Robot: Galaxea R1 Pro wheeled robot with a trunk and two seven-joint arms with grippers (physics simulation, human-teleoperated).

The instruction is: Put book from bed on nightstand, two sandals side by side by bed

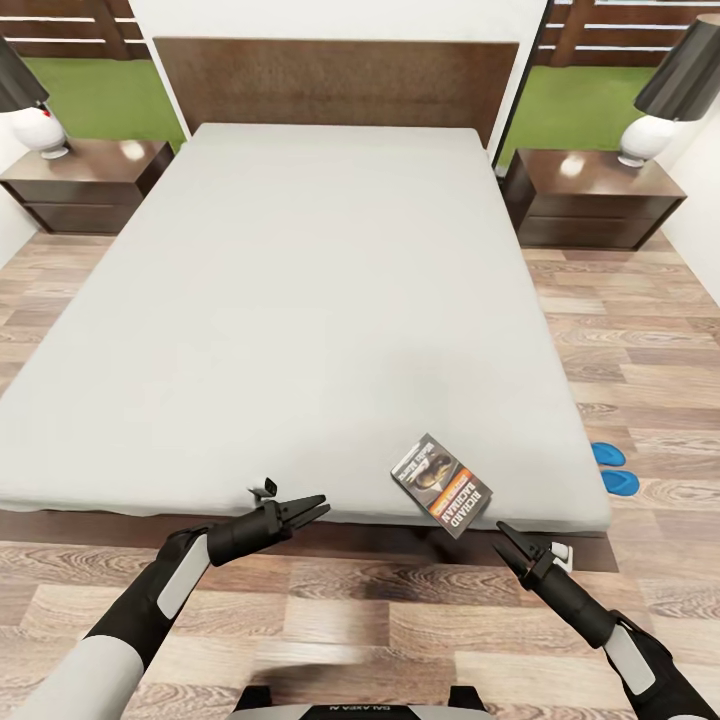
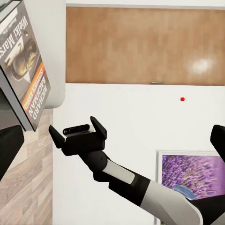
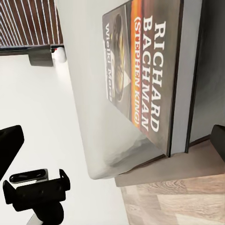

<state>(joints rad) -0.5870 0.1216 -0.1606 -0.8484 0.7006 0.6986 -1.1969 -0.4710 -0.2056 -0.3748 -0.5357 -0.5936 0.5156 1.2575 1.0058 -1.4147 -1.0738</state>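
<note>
Both grippers hang low at the foot of the bed; left gripper wide open and empty; right gripper empty, its opening unclear. Book lies flat near the mattress's foot edge, just ahead of the right gripper; book pickup appears in hand, calling for a short reach and a clean grip on its edge; sandals lie on the floor beside the bed.

The book lay on the bed near its foot edge, toward the right corner. A nightstand stood at each side of the headboard. Two sandals lay on the floor beside the bed's right edge.
</note>
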